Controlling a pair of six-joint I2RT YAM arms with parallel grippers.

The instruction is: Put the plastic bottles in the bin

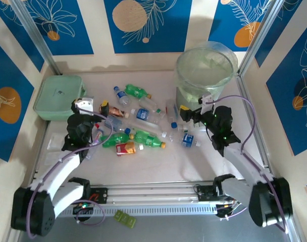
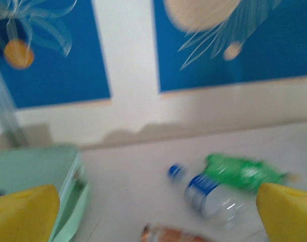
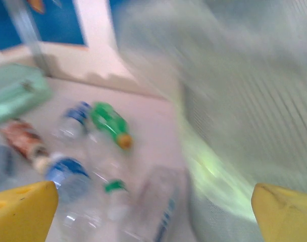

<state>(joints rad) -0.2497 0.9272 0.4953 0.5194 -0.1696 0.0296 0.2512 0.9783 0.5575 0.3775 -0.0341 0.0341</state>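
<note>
Showing the plastic bottles (image 1: 142,114) lying strewn across the middle of the bench (image 1: 168,166) in the overhead view, clear and green ones jumbled together, several of them touching. Placing the bin (image 1: 186,91) at upper right of that frame, standing upright near the back wall, just right of the heap.

Catching the right claw (image 1: 196,107) poised just below the bin's near wall, at the right edge of the bottles, fingers spread wide apart and gripping nothing. Framing, from the right wrist, that same claw (image 3: 153,217) with its yellow fingertips (image 3: 22,214) sitting at the two lower corners. Also taking in the blurred bin (image 3: 254,101) looming at right and a blue-labelled clear bottle (image 3: 67,174) lying at lower left.

Finding the left claw (image 1: 92,106) poised at the left edge of the heap, just right of a pale-green lidded box (image 1: 58,97), likewise spread wide and holding nothing. Looking out, from the left wrist, between the parted tips of that claw (image 2: 153,222). Picking up the box (image 2: 37,181) at lower left and a green bottle (image 2: 239,171) lying against another blue-labelled clear one (image 2: 209,194) at lower right. Backing it all with blue-and-cream wall panels (image 2: 219,45) along the top of the frame.
</note>
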